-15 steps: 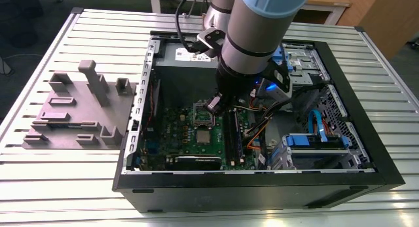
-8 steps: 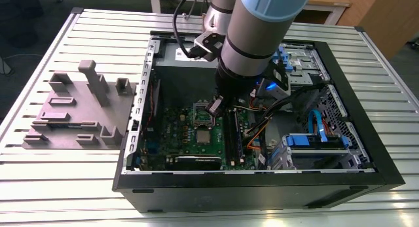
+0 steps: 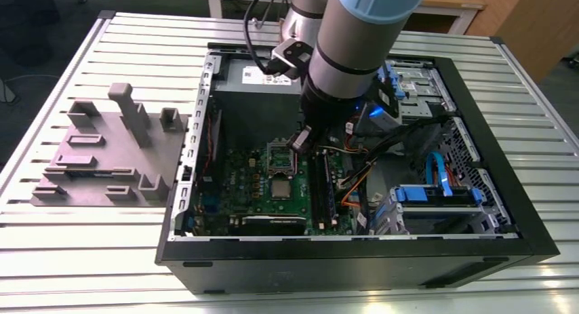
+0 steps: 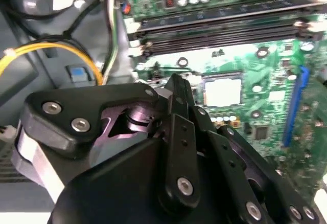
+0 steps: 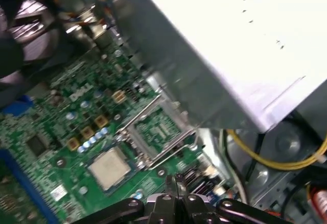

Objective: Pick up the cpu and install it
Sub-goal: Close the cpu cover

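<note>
The open computer box (image 3: pixel 506 212) has tall walls all round. The way in is from above. The big grey metal box (image 3: pixel 257 80) at the upper middle and the wires (image 3: pixel 398 141) at the right crowd the green board (image 3: pixel 271 185). The chip (image 3: pixel 281 188) lies bare.

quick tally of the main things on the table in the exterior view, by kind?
Computer case: 1
Motherboard: 1
cpu, lying on the board: 1
Grey fixture block, beside the case at the exterior view's left: 1
Robot arm with its hand over the board: 1
Total: 5
</note>
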You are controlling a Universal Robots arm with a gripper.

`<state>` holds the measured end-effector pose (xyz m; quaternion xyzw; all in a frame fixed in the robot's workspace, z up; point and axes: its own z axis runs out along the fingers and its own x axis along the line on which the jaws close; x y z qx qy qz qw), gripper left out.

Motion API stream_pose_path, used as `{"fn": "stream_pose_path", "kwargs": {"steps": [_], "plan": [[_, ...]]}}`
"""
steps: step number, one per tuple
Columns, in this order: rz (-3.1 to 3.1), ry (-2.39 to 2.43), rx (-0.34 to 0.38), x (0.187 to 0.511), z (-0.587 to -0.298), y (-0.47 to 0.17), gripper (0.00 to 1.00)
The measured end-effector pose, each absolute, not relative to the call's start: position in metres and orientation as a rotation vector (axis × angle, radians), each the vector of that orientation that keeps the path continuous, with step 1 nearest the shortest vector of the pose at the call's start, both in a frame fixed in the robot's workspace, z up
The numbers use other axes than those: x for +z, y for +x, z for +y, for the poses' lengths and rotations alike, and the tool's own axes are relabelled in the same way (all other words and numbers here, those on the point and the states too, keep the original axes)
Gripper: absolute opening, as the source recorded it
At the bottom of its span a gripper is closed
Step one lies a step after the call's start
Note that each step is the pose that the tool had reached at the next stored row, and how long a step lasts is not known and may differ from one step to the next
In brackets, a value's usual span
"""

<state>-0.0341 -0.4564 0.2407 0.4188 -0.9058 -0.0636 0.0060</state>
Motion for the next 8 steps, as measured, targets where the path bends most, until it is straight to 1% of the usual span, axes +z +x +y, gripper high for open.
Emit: {"fn": "stream_pose_path", "kwargs": {"steps": [3, 8], "plan": [[-2.835, 1.311, -0.199, 0.2396, -0.4486, -0.0331, 0.10], [-2.801, 1.375, -0.199, 0.2365, -0.4467, -0.0329, 0.10]]}}
